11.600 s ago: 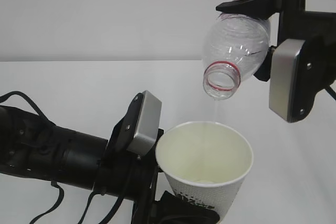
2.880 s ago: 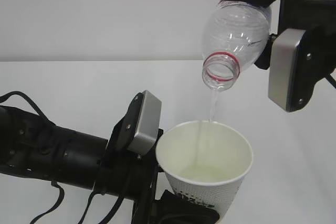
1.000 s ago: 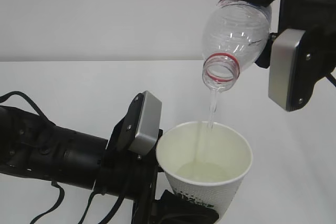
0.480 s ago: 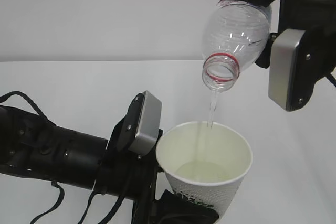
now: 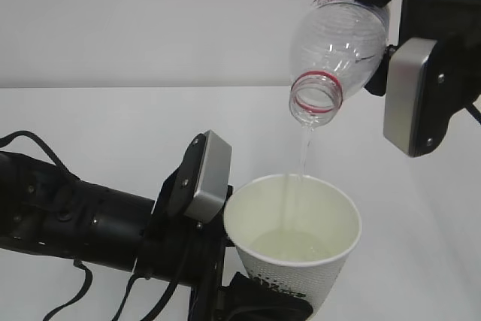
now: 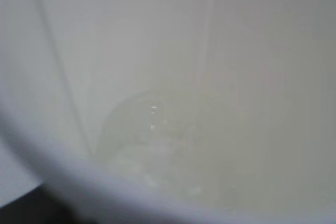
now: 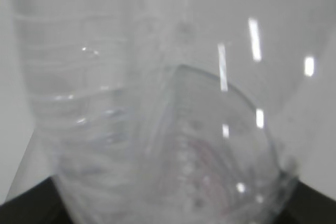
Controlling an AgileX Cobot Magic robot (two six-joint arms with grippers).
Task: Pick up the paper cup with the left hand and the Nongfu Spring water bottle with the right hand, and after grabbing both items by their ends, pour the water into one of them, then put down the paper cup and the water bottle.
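Bottle: the Nongfu Spring water bottle (image 5: 338,54) is clamped in the right hand (image 5: 391,50) jaws, tilted above the paper cup (image 5: 294,249).
Water: the water (image 5: 303,152) is streamed into the cup.
Cup: apparently gripped low by the left hand (image 5: 248,295) jaws.

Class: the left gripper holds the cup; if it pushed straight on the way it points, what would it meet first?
Apart from the paper cup that the left gripper holds, only bare white table seems ahead; depth is unclear.

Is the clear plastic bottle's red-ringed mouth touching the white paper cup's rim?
No, the clear plastic bottle hangs above the white paper cup, joined only by thin water stream.
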